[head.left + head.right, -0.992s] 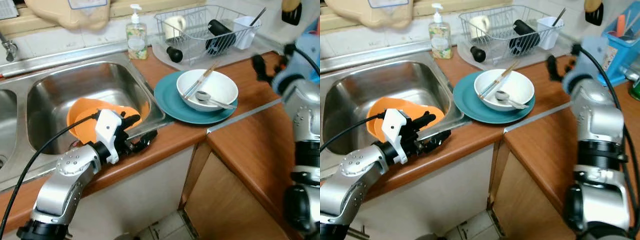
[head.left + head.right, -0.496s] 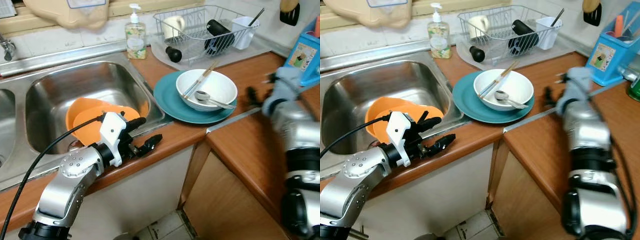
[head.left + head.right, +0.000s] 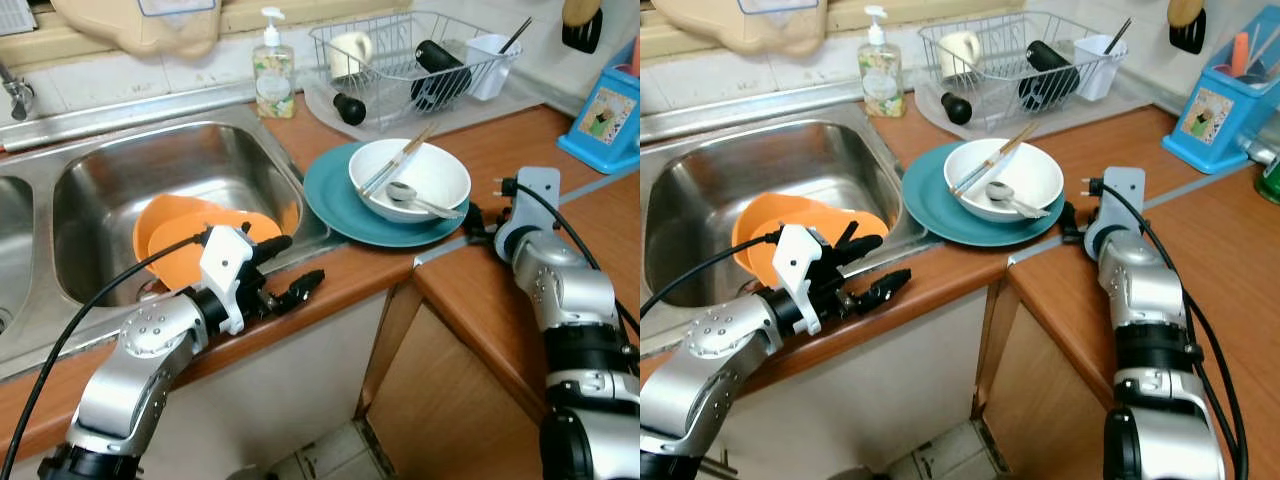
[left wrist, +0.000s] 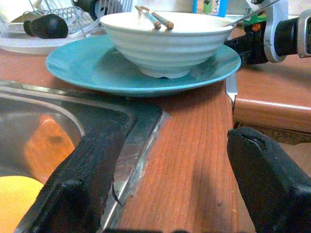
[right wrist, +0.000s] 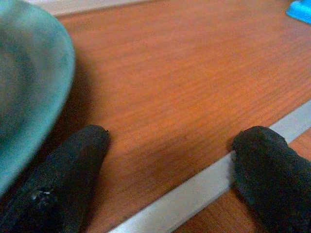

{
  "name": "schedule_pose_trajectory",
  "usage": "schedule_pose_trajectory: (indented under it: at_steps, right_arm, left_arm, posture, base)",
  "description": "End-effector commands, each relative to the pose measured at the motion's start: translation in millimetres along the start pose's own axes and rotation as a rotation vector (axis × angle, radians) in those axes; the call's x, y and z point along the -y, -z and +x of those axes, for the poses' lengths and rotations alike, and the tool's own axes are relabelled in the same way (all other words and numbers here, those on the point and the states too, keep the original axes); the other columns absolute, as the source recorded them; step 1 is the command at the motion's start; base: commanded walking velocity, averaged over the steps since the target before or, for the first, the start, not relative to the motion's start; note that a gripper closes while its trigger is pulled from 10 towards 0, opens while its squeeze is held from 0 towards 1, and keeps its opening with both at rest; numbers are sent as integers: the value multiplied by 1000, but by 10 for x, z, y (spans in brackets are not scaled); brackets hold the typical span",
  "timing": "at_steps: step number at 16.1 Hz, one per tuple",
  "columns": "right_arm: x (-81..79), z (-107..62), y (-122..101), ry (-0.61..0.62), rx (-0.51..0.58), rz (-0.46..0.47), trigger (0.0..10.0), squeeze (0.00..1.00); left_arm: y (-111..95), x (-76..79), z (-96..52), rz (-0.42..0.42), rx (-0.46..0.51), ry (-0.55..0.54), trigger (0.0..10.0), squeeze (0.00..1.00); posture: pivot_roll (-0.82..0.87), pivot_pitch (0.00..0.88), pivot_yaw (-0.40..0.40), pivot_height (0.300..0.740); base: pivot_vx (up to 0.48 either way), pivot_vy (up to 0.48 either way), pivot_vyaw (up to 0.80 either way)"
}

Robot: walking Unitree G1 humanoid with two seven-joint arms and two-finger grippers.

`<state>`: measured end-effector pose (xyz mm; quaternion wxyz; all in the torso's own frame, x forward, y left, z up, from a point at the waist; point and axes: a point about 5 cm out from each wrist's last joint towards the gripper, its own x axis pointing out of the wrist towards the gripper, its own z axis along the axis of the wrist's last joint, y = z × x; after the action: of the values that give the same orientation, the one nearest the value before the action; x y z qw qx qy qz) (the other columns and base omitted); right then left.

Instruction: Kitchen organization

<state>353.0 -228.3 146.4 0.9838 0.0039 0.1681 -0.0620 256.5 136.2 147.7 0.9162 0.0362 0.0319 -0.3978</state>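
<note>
Countertop (image 3: pixel 480 160): both jaws spread, empty.

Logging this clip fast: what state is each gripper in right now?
Left gripper: open, holding nothing, over the counter edge by the sink.
Right gripper: open, holding nothing, beside the round teal plate.

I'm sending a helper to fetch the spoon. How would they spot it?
On the wooden counter right of the steel sink sits a teal plate holding a white bowl. The spoon lies inside it, shiny metal, unlike the pale chopsticks beside it.
</note>
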Motion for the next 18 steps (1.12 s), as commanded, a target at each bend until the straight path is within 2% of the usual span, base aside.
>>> schedule_pose_trajectory:
  at_steps: [1, 7, 11, 18]
  right_arm:
    - [-21, -20, -26, -5, 2, 14, 10000, 0]
    - [-133, -84, 19, -31, -26, 42, 10000, 0]
    - [-275, -106, 40, -76, -41, 32, 10000, 0]
    - [-343, -142, 53, -96, -61, 36, 10000, 0]
  left_arm:
    - [-14, 5, 3, 18, -4, -1, 10000, 0]
    - [-6, -2, 69, 13, -7, -15, 10000, 0]
    - [14, -3, 106, 13, -14, -30, 10000, 0]
    - [-18, -16, 143, 8, 9, -46, 10000, 0]
  posture:
    - [-102, 0, 28, 740]
    - [-109, 0, 39, 740]
    - [-110, 0, 39, 740]
    - [-111, 0, 37, 740]
  base:
    - [0, 0, 0]
    - [0, 0, 0]
    - [0, 0, 0]
    - [0, 0, 0]
